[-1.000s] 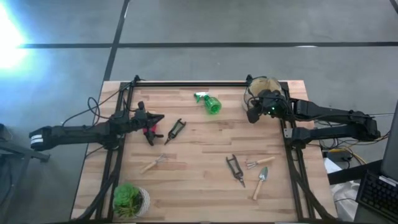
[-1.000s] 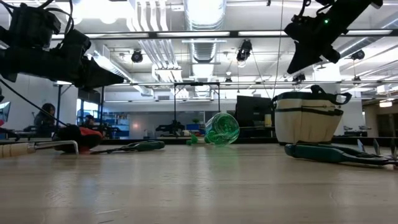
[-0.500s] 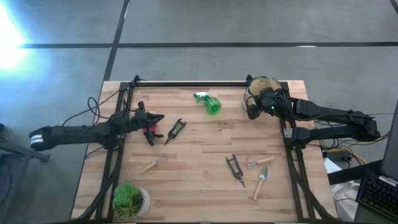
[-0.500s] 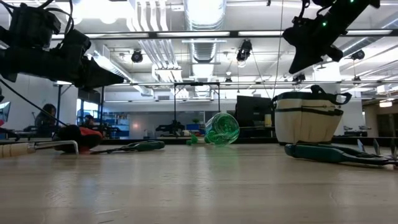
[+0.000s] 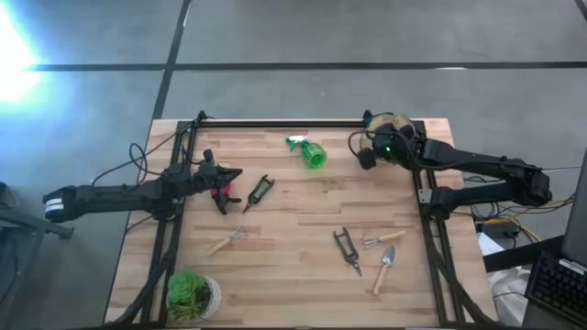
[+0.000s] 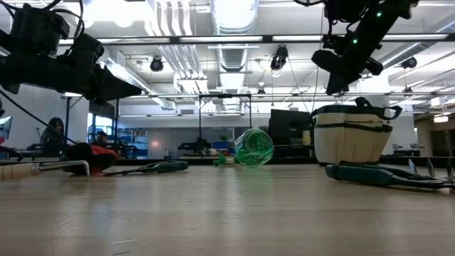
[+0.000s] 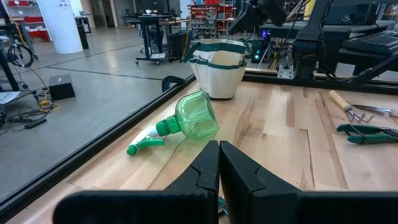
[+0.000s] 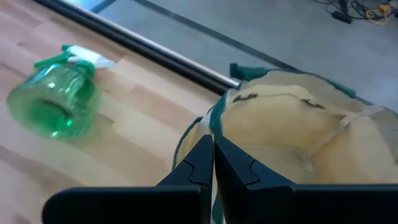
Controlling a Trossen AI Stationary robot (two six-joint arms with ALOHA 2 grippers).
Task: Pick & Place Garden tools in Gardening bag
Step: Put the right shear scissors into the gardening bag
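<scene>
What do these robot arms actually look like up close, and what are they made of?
Both arms are slim, dark and jointed. The left arm has a pale band near its base and loose black cables trailing beside it. The right arm carries a small green light by its wrist. Each end effector, like the left one, is a pair of matte black, angular, tapering fingers.

The left gripper [image 7: 219,163] is hovering with fingers together, facing a green spray bottle [image 7: 186,118] lying before the gardening bag [image 7: 217,67] near the table's [image 7: 280,134] edge.

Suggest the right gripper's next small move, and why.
Probably open and turn down toward the gardening bag's rim: the right gripper is shut and empty beside the gardening bag, and the rim is just ahead of its fingers.
</scene>
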